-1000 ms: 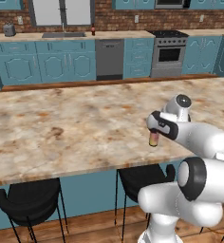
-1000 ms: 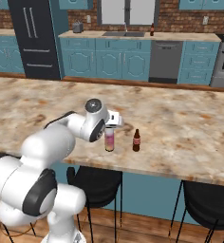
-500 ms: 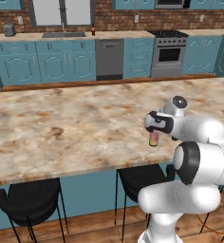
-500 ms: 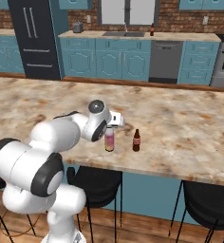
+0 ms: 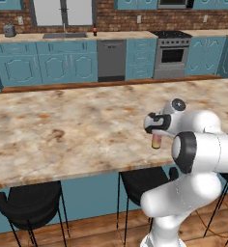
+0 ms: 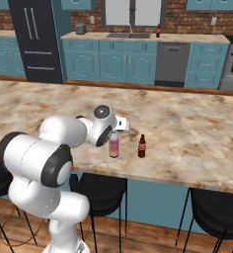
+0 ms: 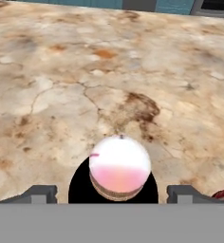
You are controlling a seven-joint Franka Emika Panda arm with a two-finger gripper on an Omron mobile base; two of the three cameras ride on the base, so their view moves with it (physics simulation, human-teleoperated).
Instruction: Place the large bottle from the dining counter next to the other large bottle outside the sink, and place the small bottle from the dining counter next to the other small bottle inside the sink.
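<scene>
**Gripper poised over the pink-yellow bottle on the island**

Brick wall and teal cabinets are running along the far side of the kitchen, with the sink [image 6: 131, 35] sitting under its chrome faucet in the far counter. A black fridge [image 6: 35, 39] is standing at the far left in the right base view, and a steel stove [image 5: 171, 53] at the far right in the left base view.

Nearer, the dining counter [image 5: 63, 130] is stretching across both base views, with black stools [image 5: 31, 205] tucked under its near edge.

On the far counter just right of the sink, the other large bottle [image 6: 158, 31] is standing upright, outside the basin.

On the island near its near edge, the large bottle from the dining counter [image 6: 114, 145] is standing upright. The gripper [image 7: 115, 193] is hanging directly above it: in the hand view the white cap is sitting between the two fingertips [image 7: 40, 193], which are spread wide apart and not touching it.

Just right of that bottle, apart from it, the small bottle from the dining counter [image 6: 142, 146] is standing upright.
</scene>
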